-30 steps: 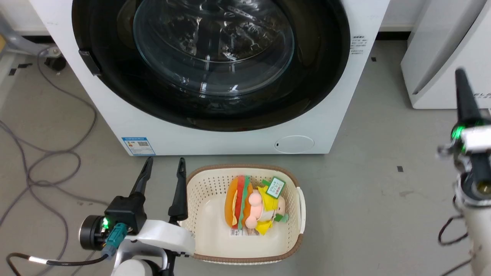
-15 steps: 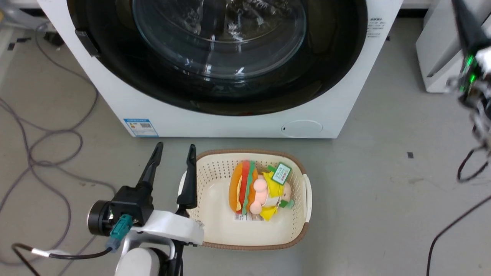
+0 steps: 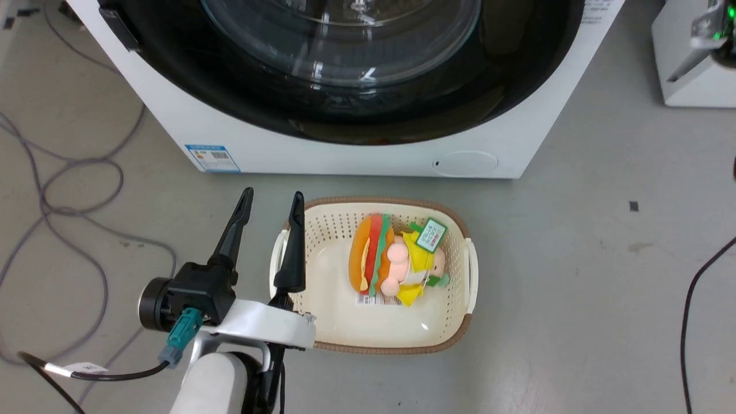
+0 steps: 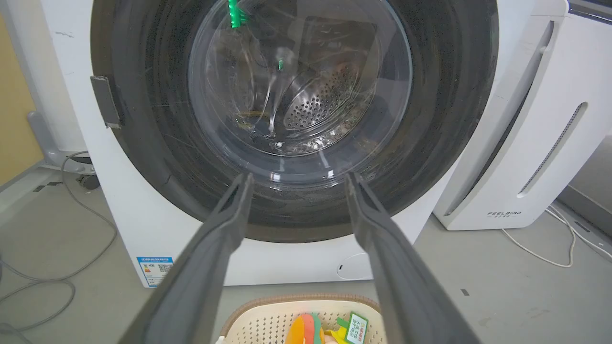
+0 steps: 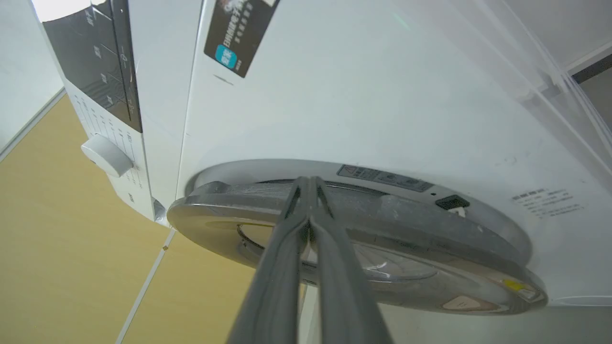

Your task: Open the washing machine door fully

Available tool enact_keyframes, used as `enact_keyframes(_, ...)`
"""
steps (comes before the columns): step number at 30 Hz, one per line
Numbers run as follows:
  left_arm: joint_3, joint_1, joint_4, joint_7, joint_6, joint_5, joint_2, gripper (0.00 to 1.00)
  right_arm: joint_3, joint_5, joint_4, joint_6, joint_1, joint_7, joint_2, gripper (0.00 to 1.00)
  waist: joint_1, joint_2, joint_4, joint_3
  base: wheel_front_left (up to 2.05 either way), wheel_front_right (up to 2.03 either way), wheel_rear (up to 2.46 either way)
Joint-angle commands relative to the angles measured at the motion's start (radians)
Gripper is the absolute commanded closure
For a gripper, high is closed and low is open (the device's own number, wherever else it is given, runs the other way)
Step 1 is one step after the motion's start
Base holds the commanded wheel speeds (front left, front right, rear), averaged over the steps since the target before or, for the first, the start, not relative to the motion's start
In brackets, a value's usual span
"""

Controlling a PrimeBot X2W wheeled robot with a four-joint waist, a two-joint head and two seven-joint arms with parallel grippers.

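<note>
The washing machine (image 3: 322, 158) stands at the top of the head view, and its door (image 3: 345, 34) stands slightly ajar, black rim around a clear glass bowl. My left gripper (image 3: 272, 198) hovers low over the floor in front of it, open and holding nothing; in the left wrist view it (image 4: 299, 177) points at the door (image 4: 296, 86). My right gripper (image 5: 309, 181) is shut on nothing, its tips at the edge of the door rim (image 5: 382, 215), seen side-on. I cannot tell whether they touch. The right wrist (image 3: 713, 26) shows at the top right corner.
A cream basket (image 3: 460, 322) holding a burger plush toy (image 3: 376, 259) sits on the floor just right of my left gripper. Grey cables (image 3: 57, 190) loop at the left, a dark cable (image 3: 690, 299) at the right. A white appliance (image 4: 540, 143) stands beside the machine.
The head camera has tilted, shifting the whole picture up. My right gripper has risen out of the upper right of the head view. The left gripper keeps its place beside the basket.
</note>
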Motion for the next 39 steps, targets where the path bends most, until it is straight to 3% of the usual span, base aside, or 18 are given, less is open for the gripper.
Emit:
enact_keyframes(1,-0.006,-0.022,-0.004,-0.011,0.002,-0.009,0.001,0.0,0.037,0.043,0.028,0.001,-0.054,0.016,-0.01,1.0,-0.0001,0.0,0.003,0.013,0.0,0.0,0.0)
enact_keyframes(11,-0.033,-0.071,-0.003,-0.031,0.004,-0.036,0.001,0.0,0.305,0.177,0.176,0.001,-0.278,0.166,0.032,1.0,-0.0001,0.0,0.021,0.072,0.0,0.0,0.0)
enact_keyframes(21,-0.054,-0.103,-0.002,-0.052,0.008,-0.058,0.001,0.0,0.452,0.282,0.308,0.001,-0.44,0.258,0.084,1.0,-0.0001,0.0,0.036,0.119,0.0,0.0,0.0)
enact_keyframes(30,-0.057,-0.099,0.005,-0.053,0.015,-0.065,0.001,0.0,0.466,0.2,0.324,0.001,-0.408,0.374,0.127,1.0,-0.0001,0.0,0.036,0.104,0.0,0.0,0.0)
enact_keyframes(39,-0.063,-0.108,0.0,-0.053,0.017,-0.068,0.001,0.0,0.468,0.178,0.353,0.001,-0.391,0.392,0.16,1.0,-0.0001,0.0,0.031,0.123,0.0,0.0,0.0)
